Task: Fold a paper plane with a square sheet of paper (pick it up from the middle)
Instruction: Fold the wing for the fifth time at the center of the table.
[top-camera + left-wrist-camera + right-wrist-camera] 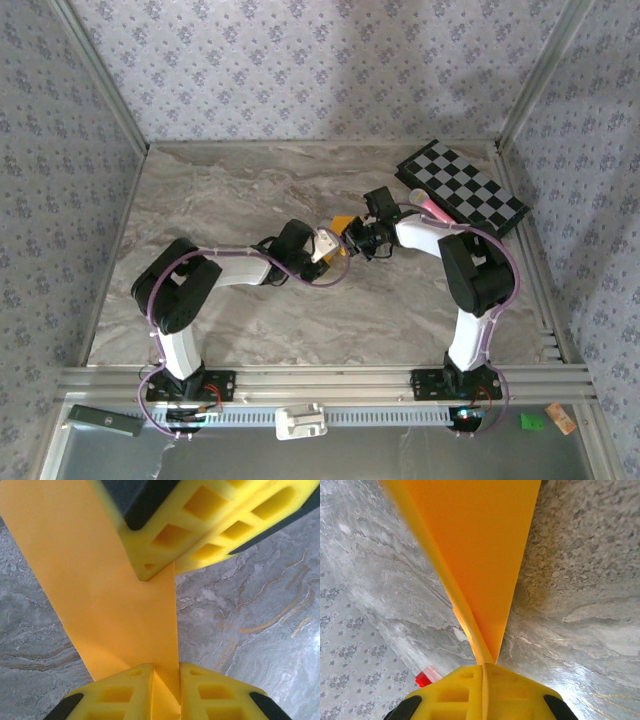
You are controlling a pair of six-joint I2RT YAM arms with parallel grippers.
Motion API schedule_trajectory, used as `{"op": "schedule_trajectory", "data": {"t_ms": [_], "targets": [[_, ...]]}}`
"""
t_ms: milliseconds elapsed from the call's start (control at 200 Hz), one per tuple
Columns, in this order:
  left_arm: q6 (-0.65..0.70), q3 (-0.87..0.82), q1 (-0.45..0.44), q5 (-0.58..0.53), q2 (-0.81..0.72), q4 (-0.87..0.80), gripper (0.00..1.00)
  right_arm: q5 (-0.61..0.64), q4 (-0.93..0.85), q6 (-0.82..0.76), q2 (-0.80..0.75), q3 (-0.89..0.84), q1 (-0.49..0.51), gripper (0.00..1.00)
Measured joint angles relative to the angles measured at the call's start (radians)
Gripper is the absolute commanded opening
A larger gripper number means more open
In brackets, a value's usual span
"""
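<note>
The paper plane point(342, 224) is folded orange-yellow paper, narrow and tapering, held above the table's middle between both arms. My left gripper point(328, 243) meets it from the left and my right gripper point(357, 238) from the right. In the left wrist view the paper plane point(100, 580) runs down into my left gripper point(166, 690). Its jaws stand a narrow gap apart, and the folded layers fill that gap and touch both fingers. The right gripper's yellow fingers point(170, 540) pinch the strip's side edge partway along. In the right wrist view my right gripper point(483, 672) is shut on the side edge of the paper plane point(480, 545).
A black-and-white checkered board point(462, 187) lies at the back right, with a pink-tipped stick point(430, 208) at its near edge. A small red block point(425, 678) sits on the marble table point(220, 190) near the wall. Patterned walls close three sides.
</note>
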Motion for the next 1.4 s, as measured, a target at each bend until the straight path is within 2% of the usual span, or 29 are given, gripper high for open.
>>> {"op": "schedule_trajectory", "data": {"t_ms": [120, 185, 305, 435, 760, 959, 1399], "targets": [[0.002, 0.0, 0.002, 0.009, 0.0, -0.003, 0.17, 0.0, -0.026, -0.005, 0.0, 0.003, -0.002, 0.12], [0.004, 0.0, 0.005, 0.016, 0.0, -0.004, 0.17, 0.0, -0.04, -0.011, 0.0, 0.008, -0.002, 0.08], [0.011, 0.0, 0.006, 0.019, 0.0, -0.005, 0.26, 0.0, -0.047, -0.02, 0.0, 0.01, -0.004, 0.02], [0.024, 0.0, 0.006, 0.014, -0.001, -0.006, 0.31, 0.0, -0.048, -0.019, 0.0, 0.01, -0.01, 0.01], [0.085, 0.0, -0.01, -0.05, -0.001, -0.006, 0.34, -0.028, -0.043, 0.002, 0.0, 0.01, -0.026, 0.01], [0.113, 0.005, -0.016, -0.09, -0.001, -0.006, 0.31, -0.042, -0.043, 0.003, 0.0, 0.011, -0.033, 0.01], [0.138, 0.029, -0.016, -0.116, -0.001, -0.008, 0.17, -0.053, -0.048, 0.002, 0.0, 0.012, -0.041, 0.04]]}}
